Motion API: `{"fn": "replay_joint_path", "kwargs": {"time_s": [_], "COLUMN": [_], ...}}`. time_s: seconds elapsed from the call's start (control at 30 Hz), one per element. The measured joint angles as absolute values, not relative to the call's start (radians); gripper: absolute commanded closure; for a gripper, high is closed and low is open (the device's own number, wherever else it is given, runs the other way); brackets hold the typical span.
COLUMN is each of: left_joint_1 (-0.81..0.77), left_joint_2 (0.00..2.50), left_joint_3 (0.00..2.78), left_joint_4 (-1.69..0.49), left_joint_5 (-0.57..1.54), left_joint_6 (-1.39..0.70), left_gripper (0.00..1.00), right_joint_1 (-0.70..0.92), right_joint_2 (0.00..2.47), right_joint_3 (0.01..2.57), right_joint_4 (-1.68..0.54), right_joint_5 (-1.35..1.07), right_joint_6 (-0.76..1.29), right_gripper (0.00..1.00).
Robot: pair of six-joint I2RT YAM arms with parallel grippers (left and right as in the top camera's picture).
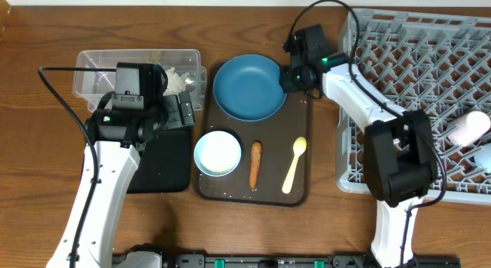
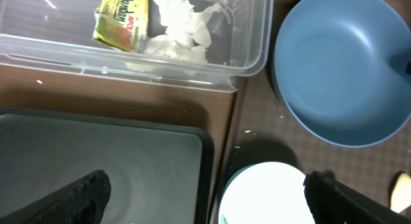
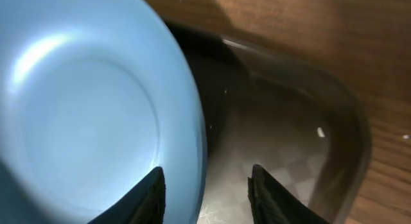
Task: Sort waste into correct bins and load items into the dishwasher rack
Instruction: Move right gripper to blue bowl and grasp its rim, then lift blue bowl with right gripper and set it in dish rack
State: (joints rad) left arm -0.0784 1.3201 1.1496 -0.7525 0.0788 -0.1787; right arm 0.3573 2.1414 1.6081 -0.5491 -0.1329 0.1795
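The dark blue bowl (image 1: 247, 87) (image 3: 90, 108) sits at the far end of the brown serving tray (image 1: 299, 195). My right gripper (image 1: 290, 77) (image 3: 207, 171) straddles its right rim, one finger inside and one outside, with a gap still showing. Also on the tray are the white bowl (image 1: 217, 153), the carrot stick (image 1: 255, 164) and the yellow spoon (image 1: 294, 164). My left gripper (image 1: 182, 113) (image 2: 209, 189) hangs wide open and empty over the edge between the black tray (image 2: 96, 147) and the white bowl (image 2: 263, 195). The clear tub (image 2: 244, 63) holds the wrapper (image 2: 122, 22) and tissue (image 2: 183, 28).
The grey dishwasher rack (image 1: 430, 68) fills the right side, with a pink cup (image 1: 468, 128) and a light blue cup (image 1: 485, 154) at its right edge. The clear tub (image 1: 92, 76) and black tray (image 1: 165, 168) lie left of the serving tray.
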Motion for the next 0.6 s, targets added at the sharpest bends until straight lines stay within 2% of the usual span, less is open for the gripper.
{"fn": "replay_joint_path", "kwargs": {"time_s": [0.13,0.33,0.6], "left_joint_1": [-0.078,-0.078,-0.078], "left_joint_2": [1.32,1.32,1.32], "left_joint_3": [1.15,1.15,1.15], "left_joint_4": [-0.753,-0.753,-0.753], "left_joint_5": [0.07,0.067,0.067], "left_joint_6": [-0.179,-0.179,-0.179], "left_gripper": [0.02,0.02,0.02], "right_joint_1": [0.365,0.365,0.346], "right_joint_2": [2.154,2.175,2.168], "right_joint_3": [1.608,1.608,1.628], "right_joint_4": [-0.556,-0.577,-0.576], "right_joint_5": [-0.117,-0.092,-0.081], "right_joint_6": [0.194,0.222,0.215], "right_gripper": [0.71,0.99,0.99]}}
